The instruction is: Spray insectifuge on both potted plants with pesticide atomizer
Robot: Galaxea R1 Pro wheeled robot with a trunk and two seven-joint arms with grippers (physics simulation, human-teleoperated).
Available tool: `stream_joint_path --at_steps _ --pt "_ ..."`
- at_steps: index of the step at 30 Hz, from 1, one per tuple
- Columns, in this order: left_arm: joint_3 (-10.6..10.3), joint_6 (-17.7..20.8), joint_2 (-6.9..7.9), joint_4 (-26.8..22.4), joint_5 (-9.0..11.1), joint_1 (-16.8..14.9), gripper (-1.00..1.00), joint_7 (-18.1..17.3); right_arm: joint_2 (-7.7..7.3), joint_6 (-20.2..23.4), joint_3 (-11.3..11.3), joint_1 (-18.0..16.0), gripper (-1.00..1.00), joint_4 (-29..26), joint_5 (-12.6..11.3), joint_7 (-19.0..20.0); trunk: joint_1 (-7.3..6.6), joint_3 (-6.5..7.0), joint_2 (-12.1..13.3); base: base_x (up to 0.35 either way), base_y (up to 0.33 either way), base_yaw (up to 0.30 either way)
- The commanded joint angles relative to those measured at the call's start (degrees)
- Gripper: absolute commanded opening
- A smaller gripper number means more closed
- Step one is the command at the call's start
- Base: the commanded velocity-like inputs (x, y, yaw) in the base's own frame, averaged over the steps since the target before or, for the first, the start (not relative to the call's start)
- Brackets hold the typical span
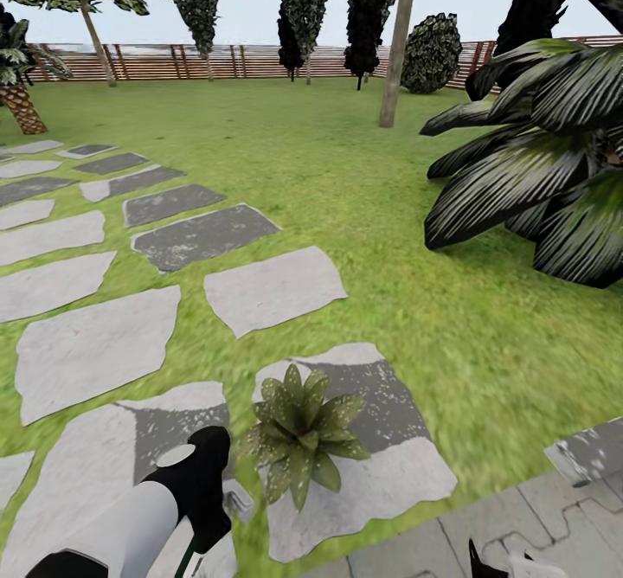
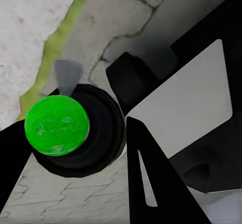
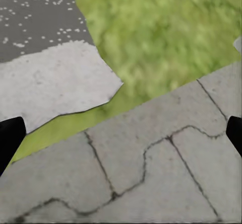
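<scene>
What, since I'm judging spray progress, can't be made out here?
Head view: pot of the potted plant, hidden under its leaves.
Head view: right hand, cut by the bottom edge.
Left wrist view: body of the pesticide atomizer, end-on behind its green tip.
Head view: leaf speckles, spray or pattern, too small.

A green lawn (image 1: 346, 171) carries everything here, crossed by a path of irregular grey stepping stones (image 1: 268, 288) that runs from the near edge away toward the far left. One small potted plant (image 1: 300, 435) with speckled pointed leaves stands on the nearest large stone (image 1: 389, 465), partly in a dark shadow patch. Grey interlocking paving (image 1: 519, 526) meets the grass at the near right, while a big dark broad-leaved shrub (image 1: 536, 171) and a tree trunk (image 1: 396, 50) rise from the lawn farther off.
</scene>
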Motion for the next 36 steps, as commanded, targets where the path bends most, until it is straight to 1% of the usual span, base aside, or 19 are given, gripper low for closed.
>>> stream_joint_path --at_steps 1,5,12,16,20,22,24,25,26,27,28,29,30,31,32,33,34,35,36 --pt "-0.1 0.4 0.02 -0.1 -0.5 0.0 -1.0 -0.6 0.06 -0.2 -0.5 -0.1 1.0 -0.1 0.2 0.5 -0.04 -0.05 0.0 -0.28 0.231 0.0" --pt "-0.2 0.4 0.01 -0.3 -0.5 0.0 -1.0 -0.6 0.05 -0.2 -0.5 0.0 1.0 -0.1 0.2 0.5 -0.04 -0.05 0.0 -0.279 0.233 0.0" --pt "0.3 0.4 0.12 -3.2 -0.3 0.0 -1.0 -0.6 0.08 -0.2 -0.5 0.0 1.0 0.0 0.2 0.5 -0.04 -0.05 0.0 -0.278 0.234 0.0" --pt "0.4 0.4 0.22 -5.7 -0.2 0.0 -1.0 -0.6 0.05 -0.2 -0.5 -0.1 1.0 -0.1 0.2 0.5 -0.04 -0.05 0.0 -0.278 0.232 0.0" --pt "0.3 0.2 0.29 -7.5 0.3 0.0 -1.0 -0.6 0.05 -0.2 -0.5 0.0 1.0 0.0 0.2 0.5 -0.04 -0.05 0.0 -0.278 0.231 0.0" --pt "0.3 -0.7 0.3 -7.8 0.9 0.0 -1.0 -0.4 0.03 -0.1 -0.5 -0.1 1.0 0.0 0.2 0.5 -0.04 -0.05 0.0 -0.278 0.231 0.0" --pt "0.3 -2.5 0.32 -7.8 2.5 0.0 -1.0 -0.3 0.03 -0.1 -0.5 -0.1 1.0 -0.1 0.2 0.6 -0.04 -0.05 0.0 -0.271 0.227 0.0" --pt "0.3 -3.8 0.37 -7.8 3.7 0.0 -1.0 -0.3 -0.02 -0.1 -0.4 -0.1 1.0 -0.1 0.3 0.6 -0.04 -0.05 0.0 -0.16 0.137 0.0" --pt "0.4 -5.6 0.48 -7.8 5.4 0.0 -1.0 -0.2 -0.42 0.0 -0.3 -0.1 1.0 -0.2 1.0 0.7 -0.04 -0.05 0.0 -0.103 0.088 0.0" --pt "0.6 -7.5 0.58 -7.8 7.4 0.0 -1.0 0.1 -1.27 0.0 -0.1 -0.1 1.0 -0.3 2.8 0.8 -0.04 -0.05 0.0 -0.053 0.045 0.0" --pt "1.1 -9.5 0.68 -7.8 9.2 0.0 -1.0 0.4 -2.04 0.0 0.8 0.0 1.0 -0.4 5.7 0.8 -0.04 -0.05 0.0 -0.027 0.023 0.0" --pt "1.5 -11.1 0.75 -7.7 10.3 0.0 -1.0 0.7 -2.43 0.0 1.9 0.0 1.0 -0.5 8.2 0.8 -0.04 -0.05 0.0 -0.017 0.015 0.0" --pt "1.9 -13.7 0.83 -7.5 11.6 0.0 -1.0 1.0 -2.77 0.0 4.2 0.0 1.0 -0.5 12.0 0.8 -0.04 -0.05 0.0 -0.009 0.008 0.0" --pt "2.1 -16.3 0.87 -7.4 12.4 0.0 -1.0 1.5 -2.94 0.1 6.7 -0.1 1.0 -0.5 15.6 0.8 -0.04 -0.05 0.0 -0.005 0.004 0.0" --pt "2.2 -18.6 0.89 -7.3 12.8 0.0 -1.0 2.0 -3.03 0.1 8.9 -0.2 1.0 -0.5 18.3 0.8 -0.04 -0.05 0.0 -0.002 0.002 0.0" --pt "2.3 -21.6 0.9 -7.1 13.2 0.0 -1.0 3.1 -3.08 0.2 11.6 -0.7 1.0 -0.5 20.7 0.8 -0.04 -0.05 0.0 0.0 0.0 0.0" --pt "2.3 -23.4 0.93 -7.1 13.3 0.0 -1.0 3.7 -3.09 0.2 13.1 -1.0 1.0 -0.5 21.5 0.9 -0.04 -0.05 0.0 0.0 0.0 0.0" --pt "2.3 -26.1 0.96 -7.0 13.3 0.0 -1.0 4.5 -3.11 0.3 15.5 -1.5 1.0 -0.5 22.3 1.0 -0.04 -0.05 0.0 0.0 0.0 0.0" --pt "2.4 -29.4 1.13 -6.9 13.4 0.0 -1.0 5.2 -3.14 0.4 18.9 -2.2 1.0 -0.5 23.0 2.6 -0.04 -0.05 0.0 0.0 0.0 0.0"
